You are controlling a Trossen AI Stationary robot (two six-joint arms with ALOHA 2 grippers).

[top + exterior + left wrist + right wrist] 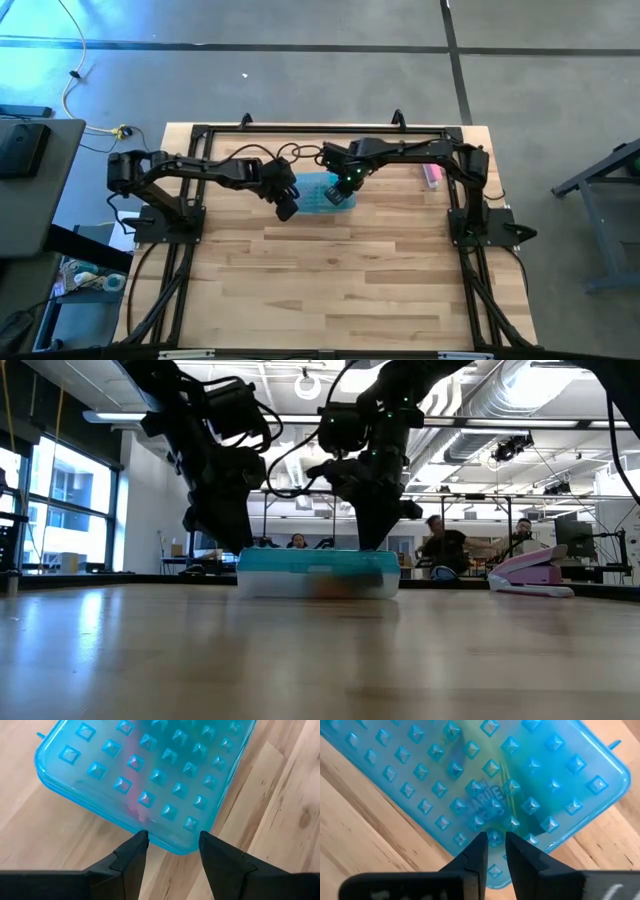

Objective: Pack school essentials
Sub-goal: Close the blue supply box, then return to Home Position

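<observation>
A translucent blue case [318, 188] with a studded lid lies closed and flat on the wooden table, at the far middle. Blurred colours of things inside show through the lid: reddish [134, 800] and yellow-green [470, 745]. None of them can be told apart. My left gripper [171, 840] is open at the case's near left corner [187, 847], one fingertip on each side of its edge. My right gripper [495, 842] points down over the lid near the case's right end, its fingers almost together with nothing between them. My right gripper comes at the studded lid [492, 817] from above, pointing down. In the low view its tips reach the case's top [372, 548]. I cannot tell whether they touch it.
A pink bar-shaped stapler [432, 176] lies at the table's far right, apart from the case. The black frame rails [320, 130] run along the far edge and both sides. Bare wood stretches across the near half. People sit in the room beyond the table.
</observation>
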